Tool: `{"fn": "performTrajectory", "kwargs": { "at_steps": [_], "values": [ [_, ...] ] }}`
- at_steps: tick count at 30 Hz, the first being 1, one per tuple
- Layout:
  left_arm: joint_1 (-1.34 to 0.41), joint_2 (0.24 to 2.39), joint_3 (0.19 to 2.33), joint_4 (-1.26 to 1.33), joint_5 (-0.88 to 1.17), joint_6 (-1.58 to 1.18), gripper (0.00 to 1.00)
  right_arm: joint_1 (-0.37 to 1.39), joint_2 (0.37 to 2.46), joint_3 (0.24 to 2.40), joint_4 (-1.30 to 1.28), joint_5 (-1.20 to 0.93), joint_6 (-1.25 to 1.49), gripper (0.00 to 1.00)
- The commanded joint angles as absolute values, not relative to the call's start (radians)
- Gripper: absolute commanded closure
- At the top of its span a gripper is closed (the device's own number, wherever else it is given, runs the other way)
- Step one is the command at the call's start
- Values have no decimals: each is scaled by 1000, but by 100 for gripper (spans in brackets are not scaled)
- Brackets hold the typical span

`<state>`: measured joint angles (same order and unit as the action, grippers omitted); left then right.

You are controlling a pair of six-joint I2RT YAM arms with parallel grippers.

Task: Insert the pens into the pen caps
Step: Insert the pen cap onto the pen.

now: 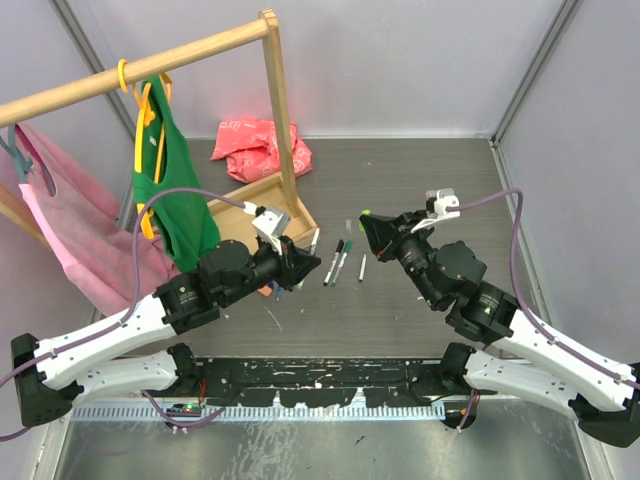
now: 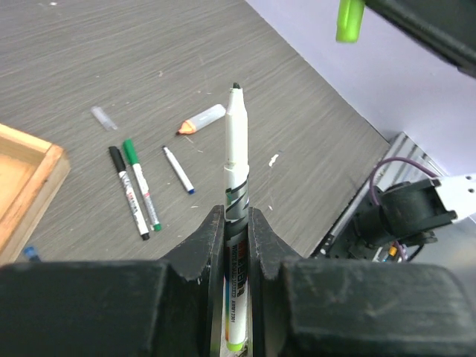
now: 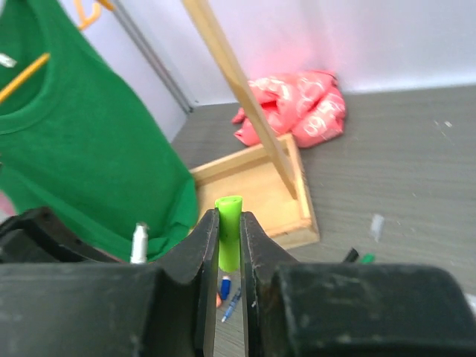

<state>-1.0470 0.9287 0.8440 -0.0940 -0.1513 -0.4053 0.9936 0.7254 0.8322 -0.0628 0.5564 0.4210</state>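
Note:
My left gripper (image 2: 236, 223) is shut on a white pen (image 2: 236, 149), whose dark bare tip points up and away from the jaws. The same pen (image 1: 313, 241) sticks out of the left gripper (image 1: 300, 262) at table centre. My right gripper (image 3: 228, 238) is shut on a lime-green pen cap (image 3: 228, 229) with its open end facing outward. That cap (image 1: 366, 214) and the right gripper (image 1: 368, 232) hang a short way right of the pen tip, apart from it. Three more pens (image 1: 340, 262) lie on the table between the arms.
A wooden rack base (image 1: 262, 207) with an upright post (image 1: 283, 110) stands left of centre, and a green shirt (image 1: 176, 200) hangs beside it. A red bag (image 1: 258, 146) lies behind it. An orange-tipped piece (image 2: 201, 120), a clear cap (image 2: 104, 117) and a blue cap (image 3: 225, 286) lie loose on the table.

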Motion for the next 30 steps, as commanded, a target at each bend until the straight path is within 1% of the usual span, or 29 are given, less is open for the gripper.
{"fn": "performTrajectory", "kwargs": {
  "at_steps": [1, 8, 19, 30],
  "values": [
    [-1045, 923, 877, 21, -39, -369, 100, 993, 727, 916, 101, 404, 305, 100],
    [-1046, 945, 892, 65, 55, -358, 100, 993, 727, 941, 230, 268, 291, 100],
    [-1045, 948, 904, 96, 122, -350, 100, 993, 754, 954, 243, 236, 307, 100],
    [-1045, 926, 899, 122, 111, -348, 100, 994, 768, 900, 300, 176, 401, 100]
  ]
}}
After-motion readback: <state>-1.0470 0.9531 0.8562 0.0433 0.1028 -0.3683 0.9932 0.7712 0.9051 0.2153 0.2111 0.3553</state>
